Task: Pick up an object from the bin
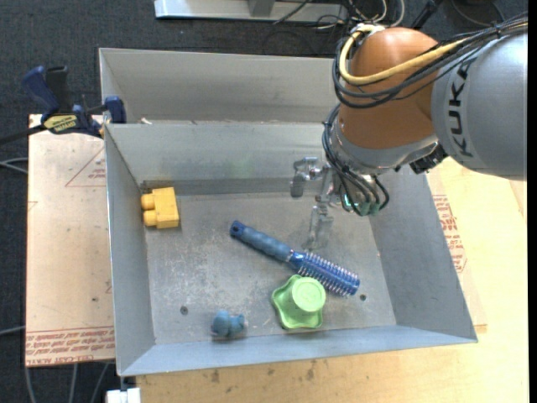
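Note:
My gripper (310,206) hangs over the right middle of the bin, below the arm's orange cover, open with nothing between its fingers. One fingertip (319,225) points down just above the blue hairbrush (289,257), which lies slanted across the bin floor with its handle to the upper left and its bristle head to the lower right. Touching the brush head at the front is a green, flower-shaped cup (299,302).
A yellow toy block (160,207) sits against the left wall. A small blue-grey lump (226,325) lies near the front wall. The arm and its cables cover the bin's back right corner.

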You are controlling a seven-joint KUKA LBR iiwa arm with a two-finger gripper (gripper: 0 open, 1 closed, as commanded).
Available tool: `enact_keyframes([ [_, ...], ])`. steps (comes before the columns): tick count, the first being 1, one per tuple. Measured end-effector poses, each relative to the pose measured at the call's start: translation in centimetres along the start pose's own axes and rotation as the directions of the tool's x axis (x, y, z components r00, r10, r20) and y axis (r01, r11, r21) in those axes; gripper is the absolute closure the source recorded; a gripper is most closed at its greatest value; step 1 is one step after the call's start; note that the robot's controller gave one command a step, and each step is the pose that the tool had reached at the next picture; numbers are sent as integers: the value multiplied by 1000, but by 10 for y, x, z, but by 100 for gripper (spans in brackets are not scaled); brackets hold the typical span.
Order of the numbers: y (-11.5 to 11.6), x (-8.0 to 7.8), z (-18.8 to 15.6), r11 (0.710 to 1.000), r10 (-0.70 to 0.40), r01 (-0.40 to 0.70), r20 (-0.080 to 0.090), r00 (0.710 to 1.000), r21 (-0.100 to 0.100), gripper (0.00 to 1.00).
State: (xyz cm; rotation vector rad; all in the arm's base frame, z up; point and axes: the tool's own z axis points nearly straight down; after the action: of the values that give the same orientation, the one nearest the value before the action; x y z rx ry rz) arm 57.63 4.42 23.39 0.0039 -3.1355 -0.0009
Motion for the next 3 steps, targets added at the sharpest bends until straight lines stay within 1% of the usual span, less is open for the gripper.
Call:
enact_keyframes([
  [1,-25,23,115,999,52,-52,0,999,-1,0],
  [2,-19,5,149,997,-73,73,8,997,-1,0],
  [3,-20,5,151,997,-72,72,6,997,0,100],
])
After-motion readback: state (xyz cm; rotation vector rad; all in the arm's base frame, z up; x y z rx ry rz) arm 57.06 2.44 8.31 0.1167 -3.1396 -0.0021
